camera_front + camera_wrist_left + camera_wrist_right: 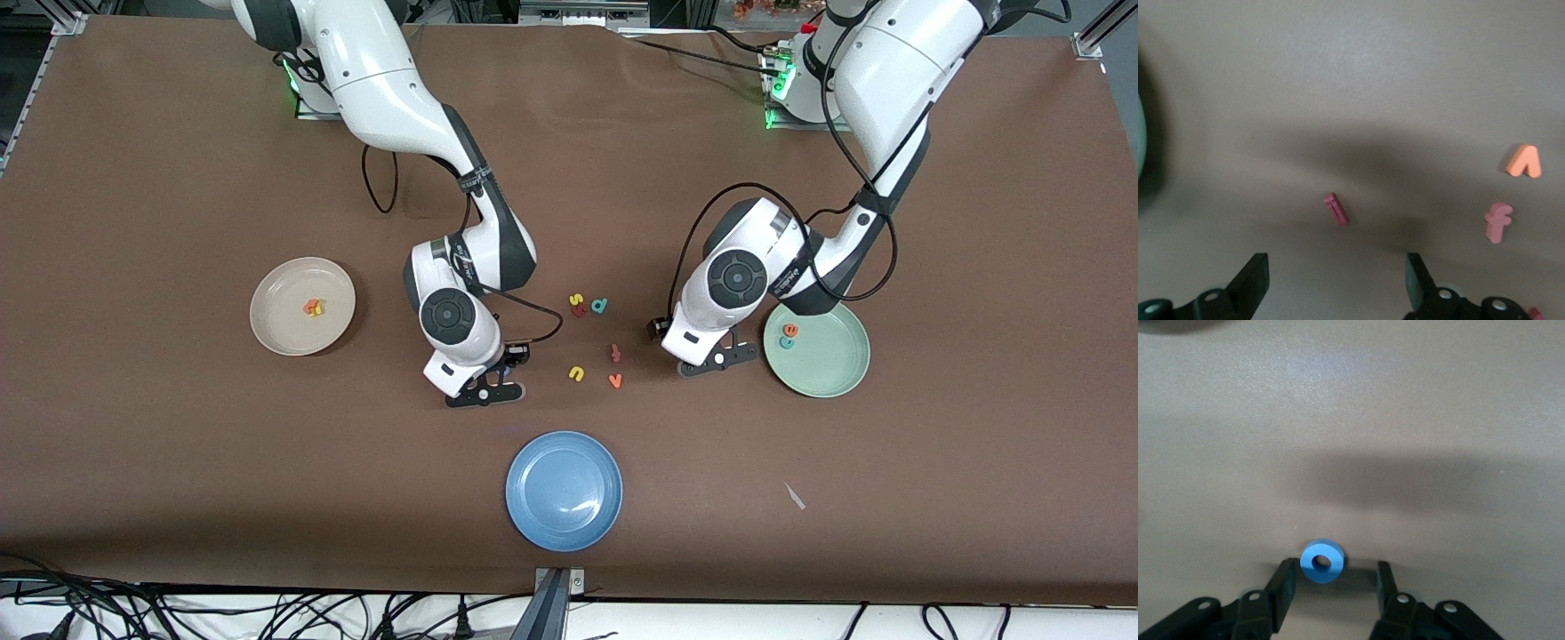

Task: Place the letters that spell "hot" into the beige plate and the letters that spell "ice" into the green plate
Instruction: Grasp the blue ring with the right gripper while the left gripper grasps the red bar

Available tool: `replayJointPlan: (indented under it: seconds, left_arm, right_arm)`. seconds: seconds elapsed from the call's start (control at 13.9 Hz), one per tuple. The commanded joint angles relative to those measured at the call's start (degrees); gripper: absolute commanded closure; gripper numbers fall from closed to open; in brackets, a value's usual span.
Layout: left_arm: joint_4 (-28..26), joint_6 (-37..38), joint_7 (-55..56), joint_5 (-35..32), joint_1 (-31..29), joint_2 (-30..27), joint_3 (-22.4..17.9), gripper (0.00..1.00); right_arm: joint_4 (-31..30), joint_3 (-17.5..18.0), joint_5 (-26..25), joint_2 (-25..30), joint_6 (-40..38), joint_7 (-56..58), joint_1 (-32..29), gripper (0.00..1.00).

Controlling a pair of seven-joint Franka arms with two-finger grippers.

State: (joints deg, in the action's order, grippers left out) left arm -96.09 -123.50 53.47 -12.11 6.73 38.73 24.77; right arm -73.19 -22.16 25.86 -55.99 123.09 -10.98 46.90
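The right gripper is low over the bench and the left still higher up, each lined up on its last letter.

The right gripper (1331, 583) has its jaws open around the blue "o" (1322, 562), which lies flat on the bench (178, 462) between the fingertips, nearer one tip; closing off-centre could push the ring aside or flip it out. The left gripper (1337, 277) holds its jaws wide open just short of the dark red "i" (1336, 209), which lies slantwise on the bench ahead of the gap, so the thin bar could twist or slip free. The yellow "h" and orange "t" (313, 308) sit in the beige plate (276, 333); the orange "e" (789, 331) and teal "c" (786, 342) sit in the green plate (840, 373).
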Motion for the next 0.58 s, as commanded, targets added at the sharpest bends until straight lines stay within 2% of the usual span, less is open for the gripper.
replayJointPlan:
  seconds: [0.0, 0.07, 0.29, 0.43, 0.5]
  left_arm:
    - [-0.7, -1.8, 2.3, 1.6, 0.1, 0.8, 0.1, 0.24]
    - [-1.5, -3.7, 2.4, 1.6, 0.1, 1.0, 0.0, 0.32]
    - [-5.7, -10.2, 3.0, 1.6, -0.9, 1.0, 0.0, 0.33]
    - [-5.9, -10.4, 3.3, 1.6, -0.8, 1.0, 0.0, 0.49]
    - [-6.1, -10.5, 3.5, 1.6, -0.8, 1.0, 0.0, 0.55]
  right_arm:
    - [3.1, 0.5, -0.7, -2.0, -0.7, 0.3, -0.8, 0.47]
    - [3.1, 0.7, -0.7, -2.1, -0.7, 0.2, -0.8, 0.5]
    - [3.2, 0.9, -0.7, -2.1, -0.5, 0.3, -0.8, 0.59]
    - [3.2, 1.0, -0.6, -2.2, -0.3, 0.2, -0.8, 0.68]
    - [3.2, 1.0, -0.5, -2.4, -0.3, 0.2, -0.8, 0.7]
